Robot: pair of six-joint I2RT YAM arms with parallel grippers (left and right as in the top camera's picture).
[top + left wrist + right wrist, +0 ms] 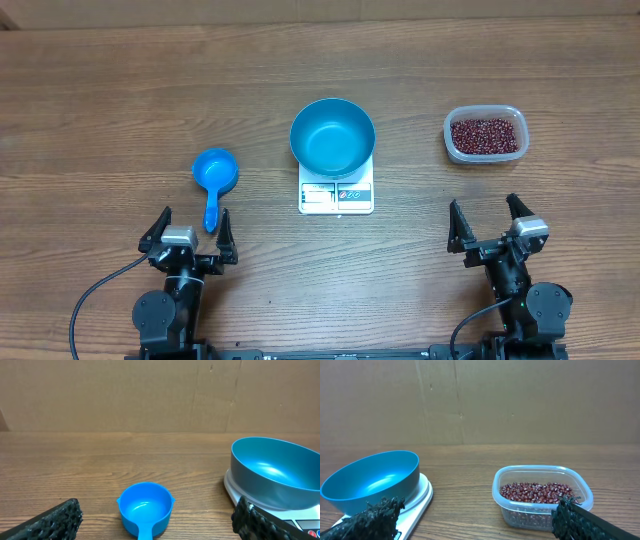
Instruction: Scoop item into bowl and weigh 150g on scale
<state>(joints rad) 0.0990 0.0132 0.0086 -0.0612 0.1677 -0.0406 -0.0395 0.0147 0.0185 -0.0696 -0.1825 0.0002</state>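
Item one, worktop (100, 110): brown wood-grain surface, bare across its far and left parts, a plain brown wall behind. Item two, left hand (194, 222): fingers spread wide, holding nothing, parked at the near edge. Item three, right hand (483, 212): likewise wide apart and empty, near edge, right side. Item four, small blue plastic scoop with a short handle (214, 172): lying left of centre, cup far, handle pointing near, its tip just ahead of my left hand and roughly between the fingers. Item five, round deep teal-blue bowl (332, 136): empty, seated on item six, the flat white square kitchen scale (336, 196), centre of the worktop, display strip facing near. Item seven, clear rounded-rectangle plastic tub (447, 138): far right, holding the small dark red-brown beans (486, 134) in a shallow layer; none are in the bowl yet. Step in hand, as I judge it: take up the scoop. I would lower the left hand, tipping its fingers down, close across the handle near its end and keep the cup level. Room: open lanes between scoop, scale and tub. The carry to the beans passes the bowl, so I would cross on its near side, above the scale's strip, without nudging the bowl rim or the tub's light wall.
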